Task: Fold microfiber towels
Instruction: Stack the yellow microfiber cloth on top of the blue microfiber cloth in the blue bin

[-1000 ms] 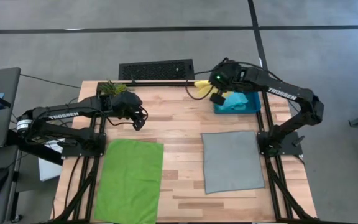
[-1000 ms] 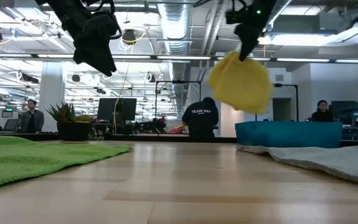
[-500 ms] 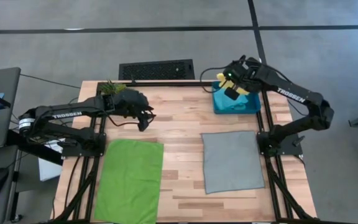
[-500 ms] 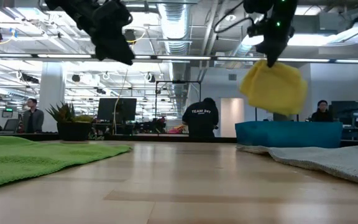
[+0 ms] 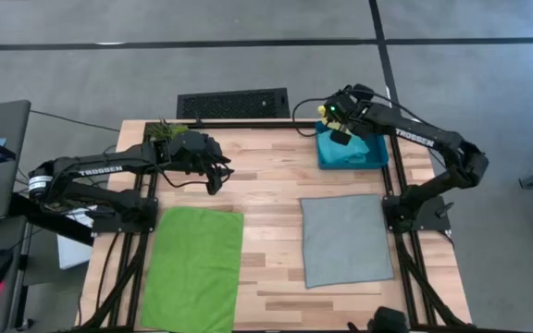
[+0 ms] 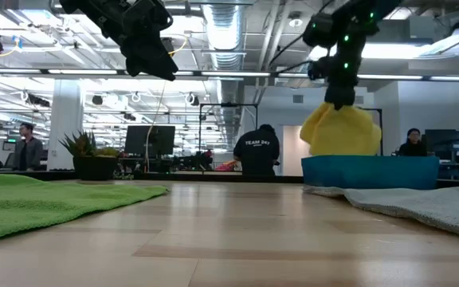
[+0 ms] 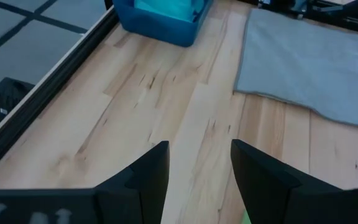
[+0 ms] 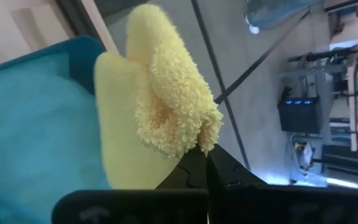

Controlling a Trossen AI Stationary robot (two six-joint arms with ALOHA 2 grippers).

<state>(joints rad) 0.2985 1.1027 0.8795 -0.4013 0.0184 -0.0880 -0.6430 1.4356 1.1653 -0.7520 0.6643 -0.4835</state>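
Right gripper (image 5: pixel 340 135) pinched shut on the fluffy yellow microfiber towel (image 6: pixel 340 131), which hangs straight down over the rigid dark teal-blue bin (image 5: pixel 378 159) at the table's 1 o'clock.

From above I see only a small piece of the yellow towel (image 5: pixel 323 111); the right gripper (image 5: pixel 334 132) covers the rest. The turquoise towel (image 7: pixel 168 7) is cut by the picture's edge in my left wrist view. In the low view the bin (image 6: pixel 370 171) hides the yellow towel's lower part.
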